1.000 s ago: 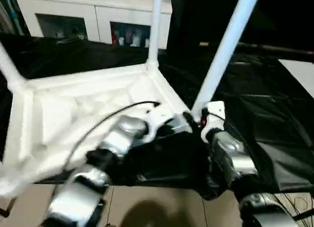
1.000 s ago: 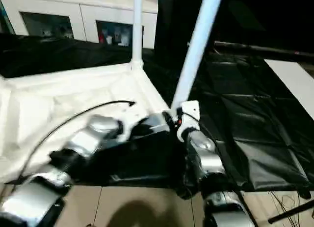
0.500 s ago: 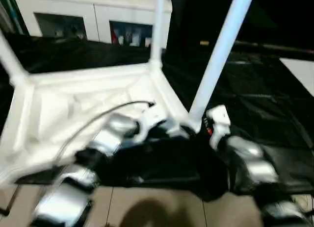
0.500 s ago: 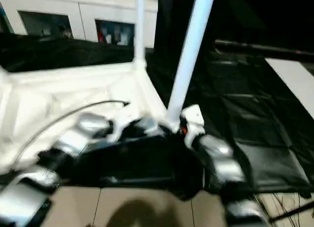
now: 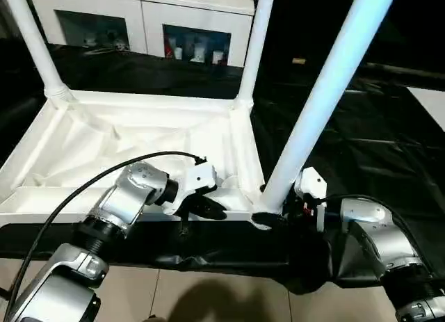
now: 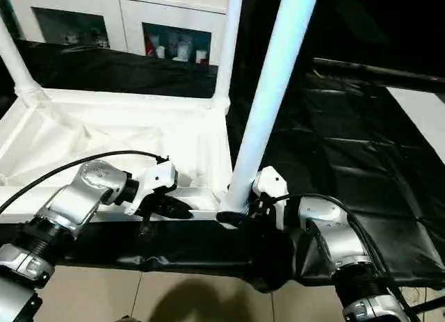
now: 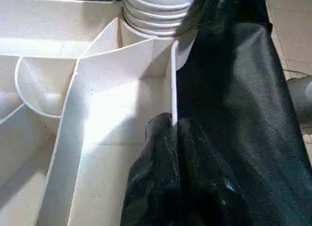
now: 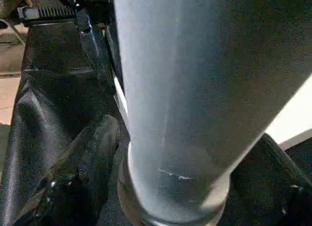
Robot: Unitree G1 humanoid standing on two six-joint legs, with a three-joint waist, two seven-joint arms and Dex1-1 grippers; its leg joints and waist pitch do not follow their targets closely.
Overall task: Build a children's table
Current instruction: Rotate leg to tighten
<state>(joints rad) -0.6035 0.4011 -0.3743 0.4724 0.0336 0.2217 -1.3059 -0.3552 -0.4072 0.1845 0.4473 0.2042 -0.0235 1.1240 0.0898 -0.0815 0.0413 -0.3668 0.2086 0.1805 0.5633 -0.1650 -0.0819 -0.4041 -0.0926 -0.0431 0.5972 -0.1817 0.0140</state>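
Left claw (image 7: 173,138) pinches table rim (image 7: 173,79); three legs (image 5: 327,99) stand.

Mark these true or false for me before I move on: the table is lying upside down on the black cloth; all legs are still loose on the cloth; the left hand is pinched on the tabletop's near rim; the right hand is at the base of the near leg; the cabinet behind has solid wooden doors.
1. True: the children's table lies ribbed side up on the black-draped work table.
2. False: three legs stand in corner sockets, including the near leg.
3. True: the left hand is shut on the rim.
4. True: the right hand sits at that leg's base.
5. False: the white cabinet has glass doors.
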